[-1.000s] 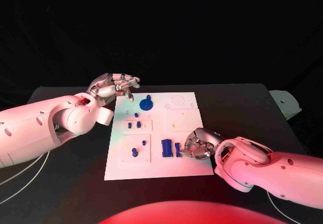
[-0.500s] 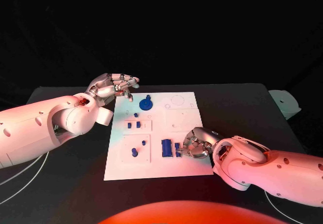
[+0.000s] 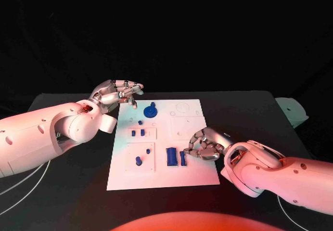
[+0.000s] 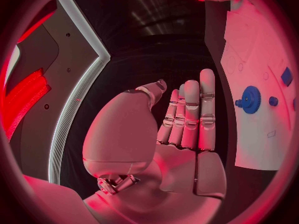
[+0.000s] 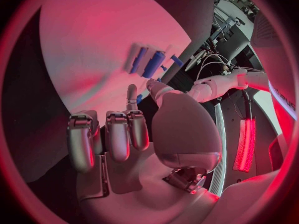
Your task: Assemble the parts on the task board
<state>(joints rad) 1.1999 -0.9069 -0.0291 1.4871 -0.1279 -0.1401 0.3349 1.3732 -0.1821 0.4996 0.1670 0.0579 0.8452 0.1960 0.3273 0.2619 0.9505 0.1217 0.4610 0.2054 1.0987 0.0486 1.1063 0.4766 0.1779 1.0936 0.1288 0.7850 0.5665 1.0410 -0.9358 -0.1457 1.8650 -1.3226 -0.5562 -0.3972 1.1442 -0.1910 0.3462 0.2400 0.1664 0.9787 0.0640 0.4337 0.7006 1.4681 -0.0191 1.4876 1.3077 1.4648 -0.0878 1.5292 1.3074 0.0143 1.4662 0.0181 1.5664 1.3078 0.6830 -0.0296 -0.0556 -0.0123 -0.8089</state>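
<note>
The white task board [image 3: 163, 171] lies mid-table. On it a blue gear [image 3: 150, 111] stands at the far end, two small blue pieces [image 3: 137, 132] sit in a plate below it, and another blue piece [image 3: 139, 161] lies nearer. Two blue bars [image 3: 171, 157] lie side by side. My right hand [image 3: 202, 144] hovers just right of the bars, fingers curled closed, holding nothing. My left hand [image 3: 118, 91] hangs off the board's far left corner, fingers partly curled, empty. The left wrist view shows that hand [image 4: 181, 124] beside the gear [image 4: 251, 99]. The right wrist view shows the right hand [image 5: 118, 134] above the bars [image 5: 152, 63].
The black table [image 3: 69, 168] extends left and right of the board. A pale object [image 3: 291, 109] sits at the table's right edge. Round and square outlines [image 3: 184, 103] mark the board's far right part.
My right hand still hovers by the narrow blue bar, which still lies free beside the wider one. The left hand has hardly moved.
</note>
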